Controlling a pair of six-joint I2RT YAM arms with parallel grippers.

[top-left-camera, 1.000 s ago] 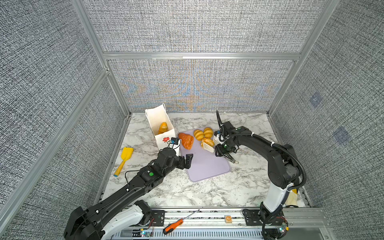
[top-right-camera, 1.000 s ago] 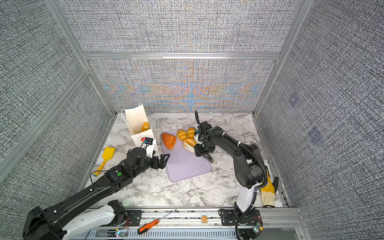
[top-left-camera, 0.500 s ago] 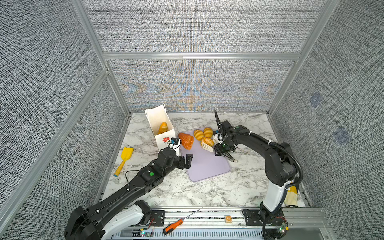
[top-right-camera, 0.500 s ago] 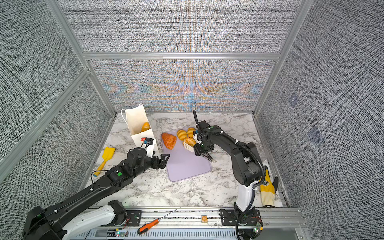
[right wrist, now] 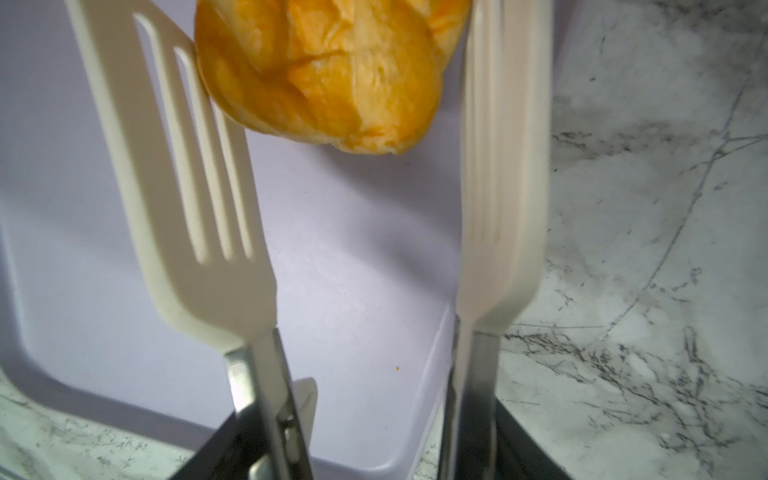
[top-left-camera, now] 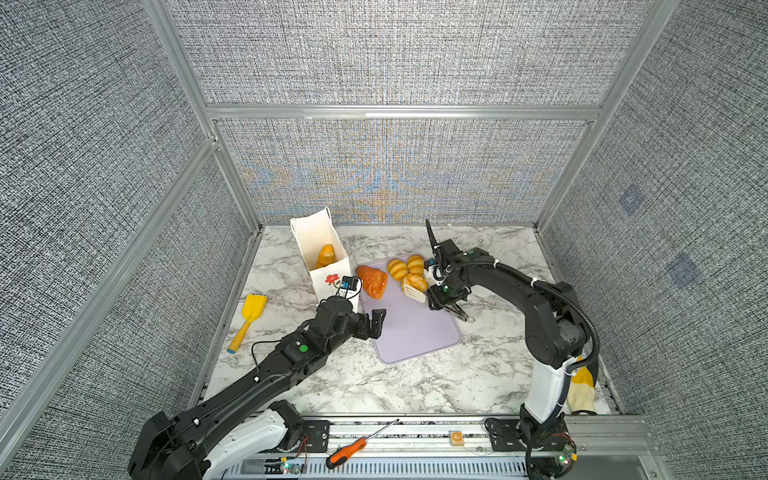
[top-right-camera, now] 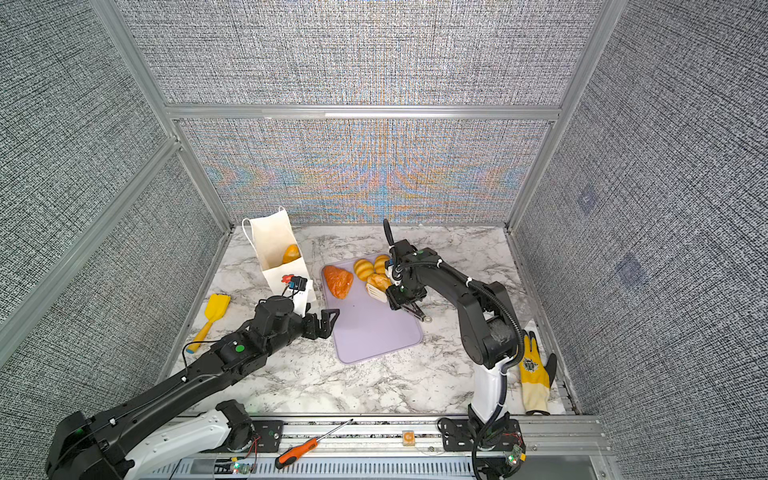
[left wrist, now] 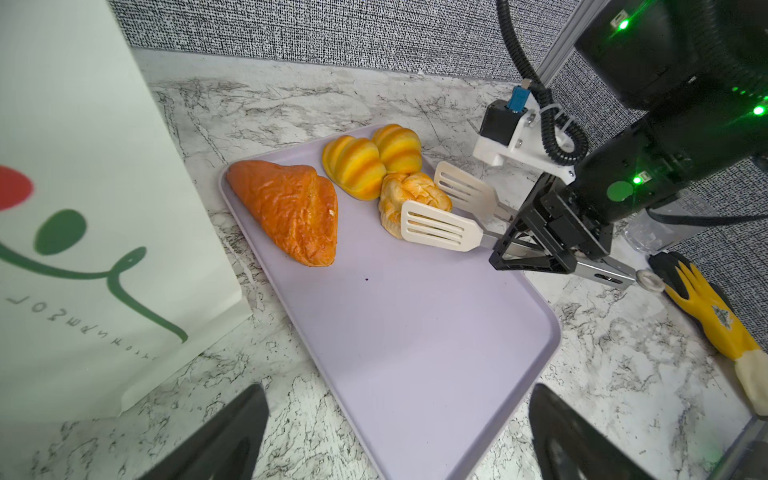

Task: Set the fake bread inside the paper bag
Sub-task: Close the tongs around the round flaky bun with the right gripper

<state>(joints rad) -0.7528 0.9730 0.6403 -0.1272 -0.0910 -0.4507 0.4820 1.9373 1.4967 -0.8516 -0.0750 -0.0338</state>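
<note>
Grey woven panels in an aluminium frame close in a white marble table (top-left-camera: 415, 386). The left arm reaches in low from the near left corner with its elbow bent. The left gripper (top-left-camera: 371, 324) hangs at the left edge of a lavender tray (top-left-camera: 411, 332), jaws spread wide with nothing between them. The right arm rises from the near right corner, folds back toward the middle and aims the right gripper (top-left-camera: 436, 297) at the tray's far end. It is clamped on the metal arms of cream slotted tongs (top-left-camera: 413, 293).

The tongs' blades straddle a twisted pastry (top-left-camera: 414, 281) on the tray, and one blade presses its side (whether the other touches it I cannot tell). Just beside it lie two striped rolls (top-left-camera: 397, 268), with a reddish-brown croissant (top-left-camera: 372, 281) nearer the paper bag (top-left-camera: 311, 237). The bag stands upright left of the tray with a golden pastry (top-left-camera: 326, 255) inside. A yellow spatula (top-left-camera: 249, 320) lies well to the left, and a screwdriver (top-left-camera: 347, 451) lies on the front rail.

The right wrist view shows blades, pastry and a tray corner. The left wrist view shows the bag's red flower and green stem close up. A yellow glove (top-right-camera: 534, 374) lies in full sight in a top view
</note>
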